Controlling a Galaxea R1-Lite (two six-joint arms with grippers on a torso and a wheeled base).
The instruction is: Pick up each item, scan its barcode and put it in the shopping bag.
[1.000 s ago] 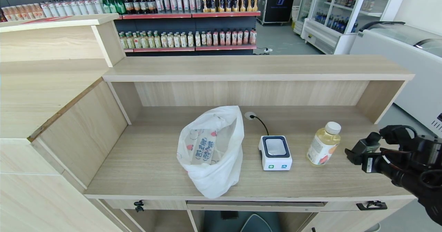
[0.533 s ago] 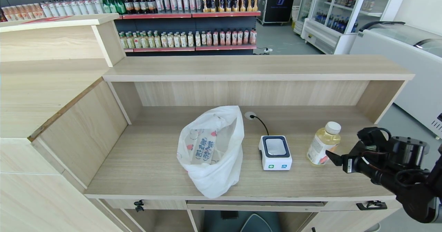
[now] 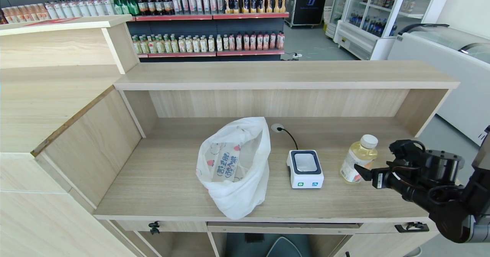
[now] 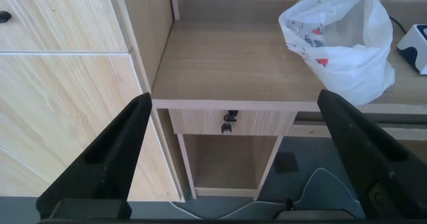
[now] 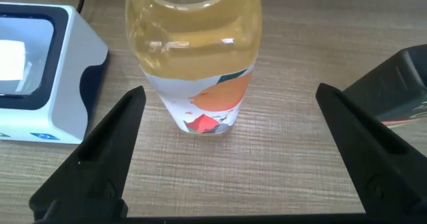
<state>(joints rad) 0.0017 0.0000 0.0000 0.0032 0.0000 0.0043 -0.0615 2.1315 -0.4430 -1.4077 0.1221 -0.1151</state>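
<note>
Item: bottle (image 3: 359, 158) of yellow drink, upright on the tabletop (image 3: 172, 180), just ahead of the right jaws, which stand spread and empty; scanner (image 3: 305, 168) just past the bottle, shopping bag (image 3: 234, 165) farther on. Left jaws spread and empty, well apart from all of these. Risk: an off-centre approach would likely let one jaw nudge the tall, round bottle and topple it toward the scanner.

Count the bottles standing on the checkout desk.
1. The bottle stands upright right of the scanner, just ahead of the open right gripper. The shopping bag could hide others.
</note>
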